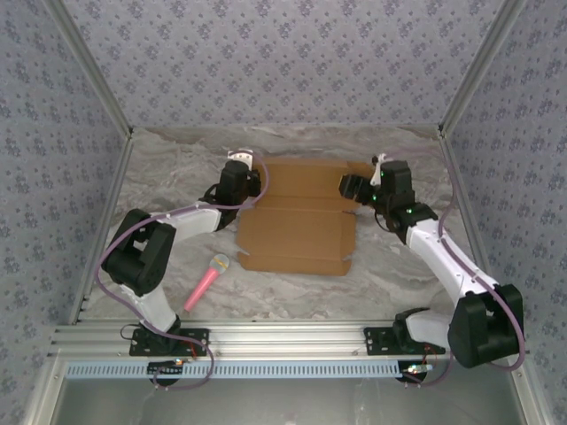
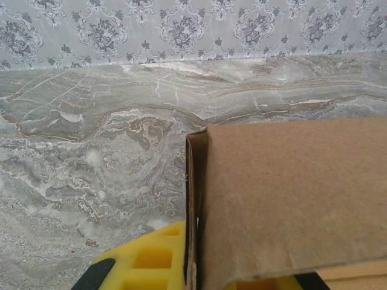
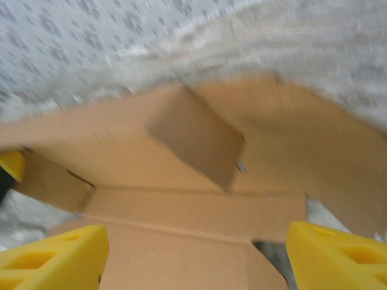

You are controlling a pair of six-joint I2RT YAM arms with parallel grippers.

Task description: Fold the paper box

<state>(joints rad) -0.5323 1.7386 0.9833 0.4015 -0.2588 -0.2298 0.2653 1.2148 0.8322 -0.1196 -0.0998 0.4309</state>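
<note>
Across the middle of the marble tabletop [image 1: 168, 177] the paper box [image 1: 297, 230] is lying mostly flat, a brown die-cut sheet with its creases and side flaps showing. At its far-left corner the left jaws are pressing together on a doubled-over flap edge; in the left wrist view the cardboard is sitting between the yellow fingers [image 2: 148, 263]. At the far-right edge the right jaws are hovering spread wide over the sheet, gripping nothing, though that wrist view is coming out blurred. A pink toy microphone [image 1: 206, 282] is lying near the front-left corner of the box, apart from it

The cardboard is looking light and thin yet fairly stiff, so it is likely bending cleanly only along its scored lines and springing back when let go. Its matte surface is probably giving decent grip, but the whole sheet may be sliding on the smooth stone when pushed. Taking hold at a flap's free edge, close to a crease, is looking best, with the other arm pinning a panel; squeezing mid-panel is risking a dent
</note>
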